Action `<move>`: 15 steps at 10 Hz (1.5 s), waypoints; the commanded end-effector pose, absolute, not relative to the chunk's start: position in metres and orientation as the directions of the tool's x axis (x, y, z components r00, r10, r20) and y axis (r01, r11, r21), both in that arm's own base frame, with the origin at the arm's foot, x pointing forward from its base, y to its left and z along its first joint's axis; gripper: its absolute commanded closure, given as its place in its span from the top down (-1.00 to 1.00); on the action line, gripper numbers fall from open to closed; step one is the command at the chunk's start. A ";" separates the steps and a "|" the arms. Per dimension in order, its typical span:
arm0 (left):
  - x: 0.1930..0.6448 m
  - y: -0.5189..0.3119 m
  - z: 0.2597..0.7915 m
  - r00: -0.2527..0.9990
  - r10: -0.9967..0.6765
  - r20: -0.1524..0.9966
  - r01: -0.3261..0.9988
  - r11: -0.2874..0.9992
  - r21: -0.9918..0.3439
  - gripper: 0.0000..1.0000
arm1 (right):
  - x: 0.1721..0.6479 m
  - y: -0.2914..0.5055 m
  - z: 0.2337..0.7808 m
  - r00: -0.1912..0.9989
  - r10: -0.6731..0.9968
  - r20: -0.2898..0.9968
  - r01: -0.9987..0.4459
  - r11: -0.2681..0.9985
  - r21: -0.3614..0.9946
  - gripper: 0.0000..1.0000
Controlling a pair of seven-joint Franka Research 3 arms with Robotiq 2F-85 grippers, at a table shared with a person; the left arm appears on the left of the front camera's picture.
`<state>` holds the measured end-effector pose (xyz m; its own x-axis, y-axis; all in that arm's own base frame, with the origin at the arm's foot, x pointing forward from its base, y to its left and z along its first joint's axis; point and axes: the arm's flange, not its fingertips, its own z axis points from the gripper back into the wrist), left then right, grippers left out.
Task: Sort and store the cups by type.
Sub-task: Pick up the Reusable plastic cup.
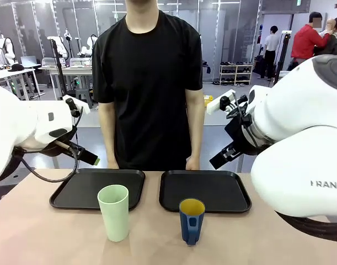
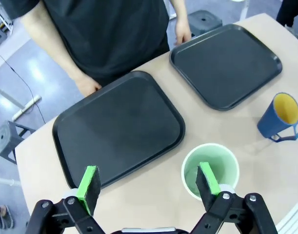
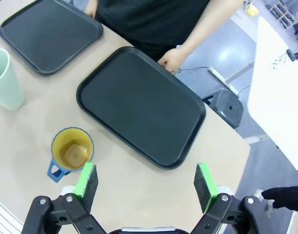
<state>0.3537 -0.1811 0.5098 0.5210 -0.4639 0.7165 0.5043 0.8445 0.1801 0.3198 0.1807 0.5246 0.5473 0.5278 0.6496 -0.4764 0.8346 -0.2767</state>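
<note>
The pale mint-green tumbler (image 1: 114,212) stands upright on the bare table in front of the left black tray (image 1: 96,187). To its right, before the right black tray (image 1: 204,190), stands the dark blue mug (image 1: 191,221), yellow inside, its handle toward me. My left gripper (image 1: 91,157) hovers high over the table's left side, open; in its wrist view the left gripper (image 2: 149,180) sits above the tumbler (image 2: 212,153). My right gripper (image 1: 223,156) hangs open high at the right, and the right gripper (image 3: 146,180) looks down beside the mug (image 3: 70,151).
A person in a black shirt stands at the far edge, one hand (image 1: 112,164) by the left tray and the other hand (image 1: 193,164) by the right tray. Both trays hold nothing. Bare table lies around the cups.
</note>
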 end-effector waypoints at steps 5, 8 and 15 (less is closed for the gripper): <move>0.324 -0.143 0.468 0.564 -0.431 0.705 0.441 0.878 0.183 1.00 | 0.315 0.145 0.490 0.592 0.486 0.644 -0.394 0.871 -0.294 1.00; 0.374 -0.066 0.440 0.692 -0.290 0.661 0.320 0.944 0.079 1.00 | 0.376 0.103 0.467 0.680 0.409 0.609 -0.330 0.912 -0.244 1.00; 0.422 -0.009 0.399 0.787 -0.133 0.602 0.191 0.981 -0.034 1.00 | 0.448 0.055 0.405 0.798 0.292 0.528 -0.261 0.956 -0.134 1.00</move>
